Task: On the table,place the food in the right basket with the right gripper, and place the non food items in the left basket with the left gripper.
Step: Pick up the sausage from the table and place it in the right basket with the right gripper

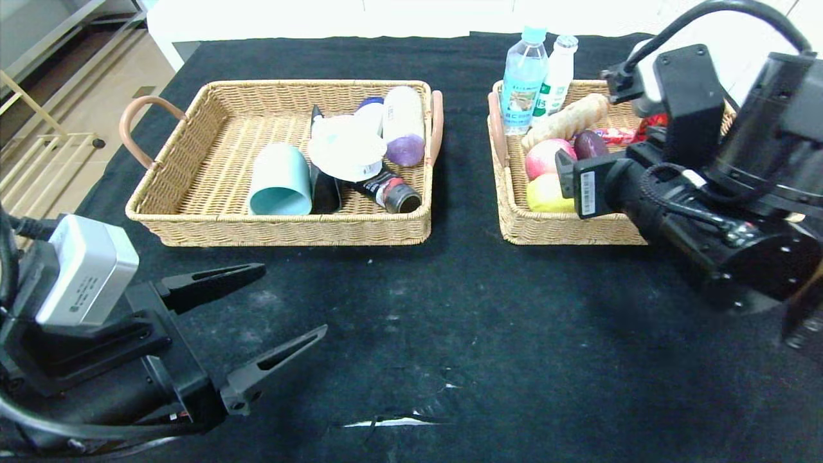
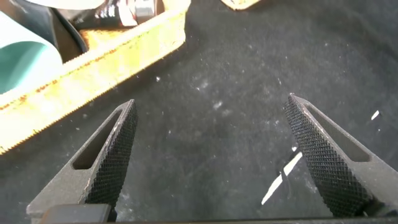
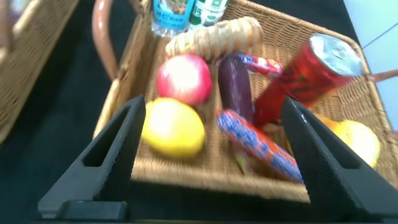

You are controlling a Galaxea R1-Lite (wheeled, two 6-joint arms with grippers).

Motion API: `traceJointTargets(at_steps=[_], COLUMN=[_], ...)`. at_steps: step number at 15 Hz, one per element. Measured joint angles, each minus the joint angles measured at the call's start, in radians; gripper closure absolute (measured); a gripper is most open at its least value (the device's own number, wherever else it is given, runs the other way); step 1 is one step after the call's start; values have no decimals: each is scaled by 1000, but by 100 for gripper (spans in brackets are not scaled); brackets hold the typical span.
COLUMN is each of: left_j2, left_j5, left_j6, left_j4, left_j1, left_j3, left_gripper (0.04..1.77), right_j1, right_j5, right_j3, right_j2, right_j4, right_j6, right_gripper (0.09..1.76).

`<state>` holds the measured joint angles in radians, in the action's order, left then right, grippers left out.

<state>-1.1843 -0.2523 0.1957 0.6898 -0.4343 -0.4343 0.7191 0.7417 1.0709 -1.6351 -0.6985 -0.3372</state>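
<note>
The left basket (image 1: 276, 222) holds a teal cup (image 1: 280, 180), a white lid (image 1: 347, 151), a black tube (image 1: 389, 191) and a white bottle with a purple end (image 1: 404, 125). The right basket (image 1: 566, 231) holds an apple (image 1: 545, 156), a lemon (image 1: 546, 193), an eggplant (image 1: 588, 145), a bread roll (image 1: 566, 120), two drink bottles (image 1: 524, 80), a red can (image 3: 311, 78) and a blue-red snack packet (image 3: 258, 143). My left gripper (image 1: 290, 300) is open and empty over the black cloth, in front of the left basket. My right gripper (image 3: 212, 104) is open and empty above the right basket's front edge; the arm hides its fingers in the head view.
A black cloth (image 1: 450, 308) covers the table, with a white tear (image 1: 386, 422) near the front edge. The left basket's front wall (image 2: 93, 62) lies just beyond my left fingers. The table's left edge drops to the floor and a rack (image 1: 38, 148).
</note>
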Motion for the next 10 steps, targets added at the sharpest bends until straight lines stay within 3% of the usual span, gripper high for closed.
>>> traceJointTargets(at_steps=[3,5,7,10], left_j2=[25,50,96,214], left_j5=[22,82,148,182], left_j6=[-7,-6,-5,-12], left_j4=[-2,-8,-67,-260], left_j1=[5,18,24,52], left_j3=[-6,-17,-22,-37], left_gripper=[9,9,9,9], right_j1=[34,40,40,32], right_j5=[-5,-57,-122,-235], right_j3=[-107,-177,-239,-279], right_j2=[142,242,349,520], right_j4=[87,173,295,541], right_j6=[8,17,49,142], right_gripper=[23,21,19,18])
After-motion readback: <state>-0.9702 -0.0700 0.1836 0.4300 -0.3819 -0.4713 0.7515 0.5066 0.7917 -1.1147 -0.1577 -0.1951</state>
